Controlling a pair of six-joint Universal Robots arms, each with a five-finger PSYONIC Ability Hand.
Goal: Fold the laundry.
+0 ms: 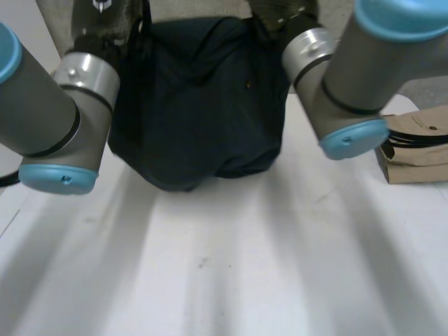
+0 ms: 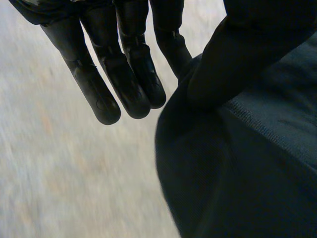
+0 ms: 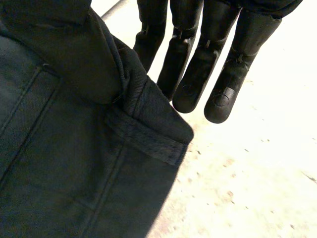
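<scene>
Dark garment [image 1: 199,105]: hangs bunched between both arms, lowest fold well above white table [image 1: 224,273]. Left hand [image 2: 124,74]: thumb pinches an upper edge. Right hand [image 3: 198,79]: thumb pinches a hemmed corner. Handling, as judged: spread hands evenly, lay flat, clear of brown bag [image 1: 420,150]

Soft, diffuse light on the pale table [image 1: 231,280] from above; harsher and uneven at the wrists.

Burns brightest past the fingertips of the right robot hand [image 3: 198,74], bleaching the background there almost to white. Reads dimmer and greyer beside the left robot hand [image 2: 124,74]. Leaves the dark cloth [image 1: 203,98] close to black from overhead, with only faint folds. Picks out a seam by the right thumb. Turns both hands into near silhouettes.
</scene>
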